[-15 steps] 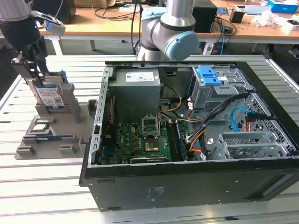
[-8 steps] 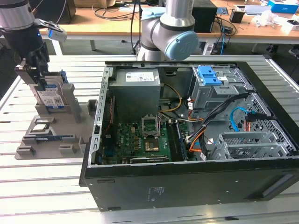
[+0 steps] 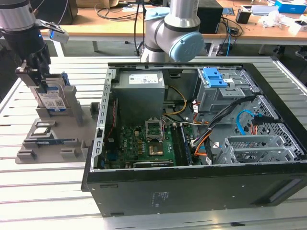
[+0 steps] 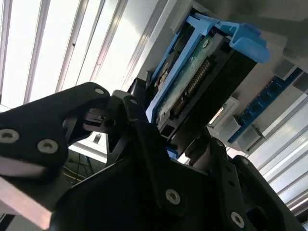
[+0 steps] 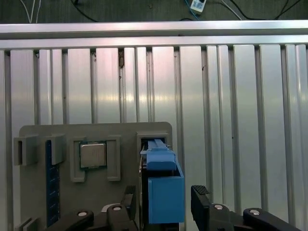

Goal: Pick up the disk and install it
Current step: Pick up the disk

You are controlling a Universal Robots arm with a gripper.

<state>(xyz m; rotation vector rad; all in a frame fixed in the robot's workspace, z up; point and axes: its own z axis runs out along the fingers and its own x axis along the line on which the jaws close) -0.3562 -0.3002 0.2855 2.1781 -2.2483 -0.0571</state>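
Observation:
The disk stands on edge in a slot of the grey holder at the exterior view's left, its white-and-blue label facing out. My gripper is down over its top, one finger on each side. In the first wrist view the disk's blue rail sits between the two fingers, with a narrow gap showing on one side; the gripper is open. The second wrist view shows the disk's connector edge just past the gripper.
The holder also carries a processor chip and a blue memory stick. An open computer case lies at the exterior view's right, with a blue bracket in its drive bay and a grey drive cage.

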